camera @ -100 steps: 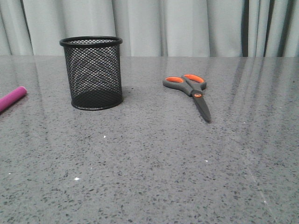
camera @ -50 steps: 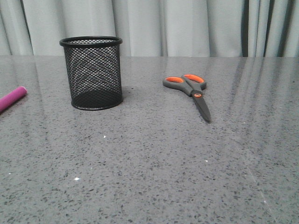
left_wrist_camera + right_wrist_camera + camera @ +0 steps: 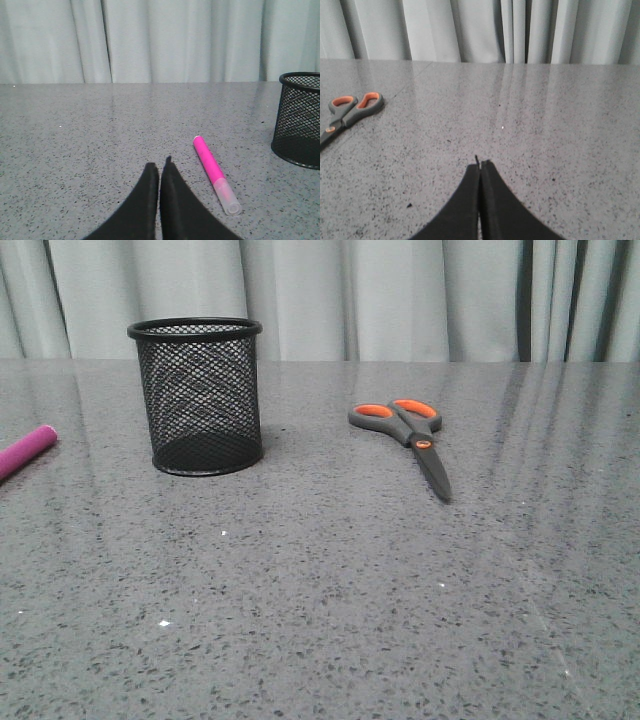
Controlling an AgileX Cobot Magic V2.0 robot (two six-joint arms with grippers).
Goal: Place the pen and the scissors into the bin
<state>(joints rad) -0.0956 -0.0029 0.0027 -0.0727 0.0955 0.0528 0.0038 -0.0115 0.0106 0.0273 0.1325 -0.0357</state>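
Bin (image 3: pixel 197 397) upright on counter (image 3: pixel 320 590), mid-left. Pen (image 3: pixel 215 173) lies flat left of bin, apart from it, near left tool (image 3: pixel 159 167). Scissors (image 3: pixel 410 437) flat to bin's right, blades closed. Right tool (image 3: pixel 480 166) well apart from scissors. Both tools clenched, holding nothing.

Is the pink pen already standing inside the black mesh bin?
No, the pen lies flat on the table, apart from the bin, beside the shut left gripper.
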